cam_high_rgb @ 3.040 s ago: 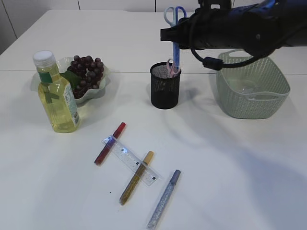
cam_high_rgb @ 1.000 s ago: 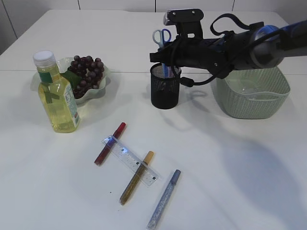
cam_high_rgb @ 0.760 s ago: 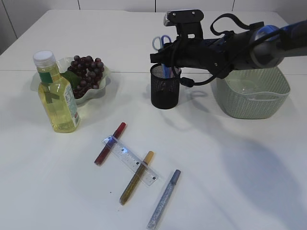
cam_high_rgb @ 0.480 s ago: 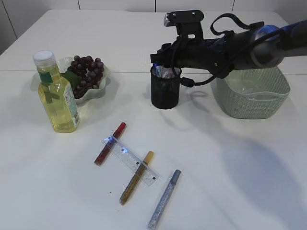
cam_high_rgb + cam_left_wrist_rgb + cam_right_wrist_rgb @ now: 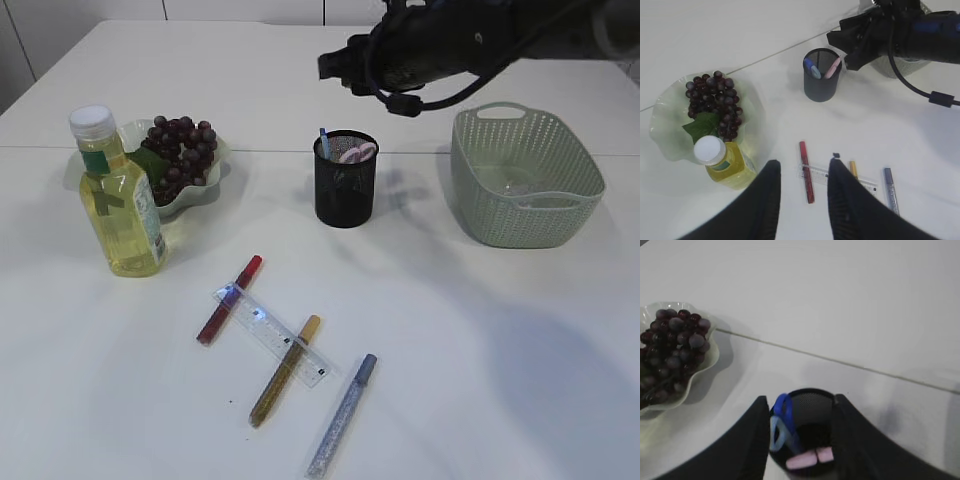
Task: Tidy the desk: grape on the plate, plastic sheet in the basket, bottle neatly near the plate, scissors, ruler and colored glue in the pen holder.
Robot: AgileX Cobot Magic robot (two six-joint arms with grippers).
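The scissors (image 5: 324, 143) stand in the black mesh pen holder (image 5: 345, 190) beside a second, pink-handled pair. My right gripper (image 5: 335, 68) hovers open above the holder, holding nothing; in its wrist view the gripper (image 5: 800, 399) frames the blue scissors handles (image 5: 782, 422). On the table lie the clear ruler (image 5: 270, 333) and the red (image 5: 229, 299), gold (image 5: 285, 370) and silver (image 5: 342, 414) glue sticks. The grapes (image 5: 182, 148) are on the plate (image 5: 215, 185), with the bottle (image 5: 118, 200) upright beside it. My left gripper (image 5: 803, 162) is open, high above the ruler (image 5: 815, 174).
The green basket (image 5: 524, 175) stands to the right of the pen holder, with something clear and glossy (image 5: 515, 185) in its bottom. A table seam runs behind the plate and holder.
My right gripper opened and let go of the scissors, which dropped down into the pen holder. The right arm then rose above the holder. The left gripper has not moved.
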